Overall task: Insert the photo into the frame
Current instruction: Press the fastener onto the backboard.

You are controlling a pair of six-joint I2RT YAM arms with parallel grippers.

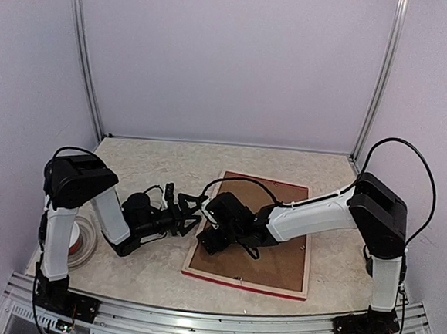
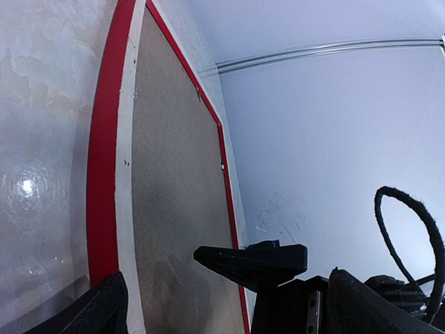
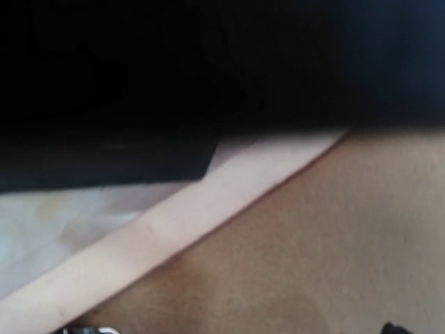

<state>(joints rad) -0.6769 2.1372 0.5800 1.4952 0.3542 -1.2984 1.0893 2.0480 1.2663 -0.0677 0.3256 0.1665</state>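
One frame (image 1: 245, 284) lies face down on the worktop (image 1: 145, 277), with a red outer rim and a pale wood inner edge. One brown backing board (image 1: 278, 256) sits inside it. The photo shows in no view. It may be under the board, cannot tell.

Count:
- Frames: one.
- Boards: one.
- Photos seen: zero.
- Small clips along the board edge: a few, number unsure.
- White rolls: one (image 1: 84, 240), well left of the frame by the left arm's base.
- Arms: two.

The left fingers (image 2: 104, 309) are spread wide with nothing between them. They sit low over the worktop just left of the frame's left edge and point at it.

The right fingers (image 1: 207, 241) come in from the frame's right side, the arm stretching across the board. They are down just inside that same left edge, in its nearer half. The right wrist view is mostly dark and shows only pale wood, board and a patch of worktop close up. From above the fingers look spread, with no object in them.

Key relation: the frame's left edge lies straight ahead of the left fingers and right under the right fingers. The frame's long axis seems to run away from the arm bases, slightly skewed. The right arm is nearer, already over the frame, and the left stops just short.

My guess is the next move works that left edge or the board. With the photo hidden, I can't say whether that means opening or closing up.
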